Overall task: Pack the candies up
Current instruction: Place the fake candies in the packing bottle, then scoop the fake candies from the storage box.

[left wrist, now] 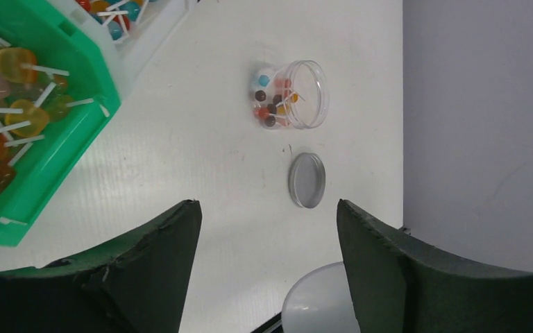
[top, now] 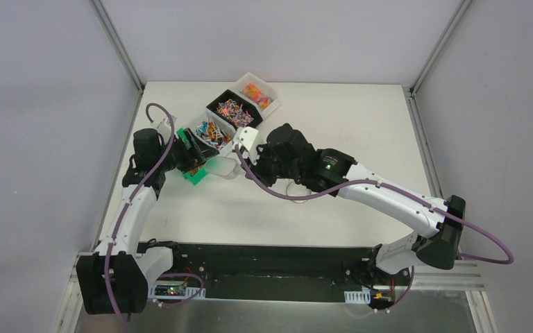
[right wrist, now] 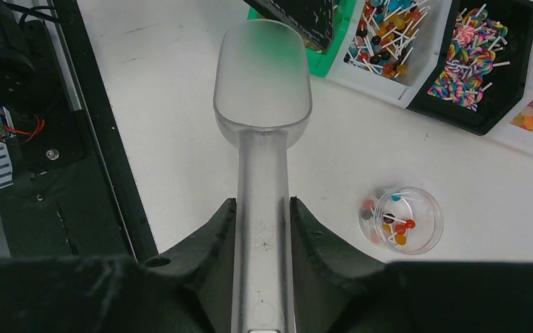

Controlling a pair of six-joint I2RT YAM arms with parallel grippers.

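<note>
White counter (top: 361,125), with open bins (right wrist: 371,84) of candies (top: 230,109) along its far side. More candies sit in a clear jar (left wrist: 317,97) on the counter, its lid (left wrist: 307,180) lying just beside. Right jaws are clamped on a clear scoop (right wrist: 262,90) by its handle. Left jaws gape wide, holding nothing, near the green bin (left wrist: 55,180).

Four bins stand at the far left: one green bin (left wrist: 104,78), one black bin (right wrist: 482,123), a nearer white bin (right wrist: 388,87) and a farther white bin (right wrist: 527,143). There is one clear jar (left wrist: 317,97), one lid (left wrist: 307,180) and one scoop (right wrist: 262,83). The candies (left wrist: 271,108) in the jar number roughly a dozen; those in the bins are too many to count.
</note>
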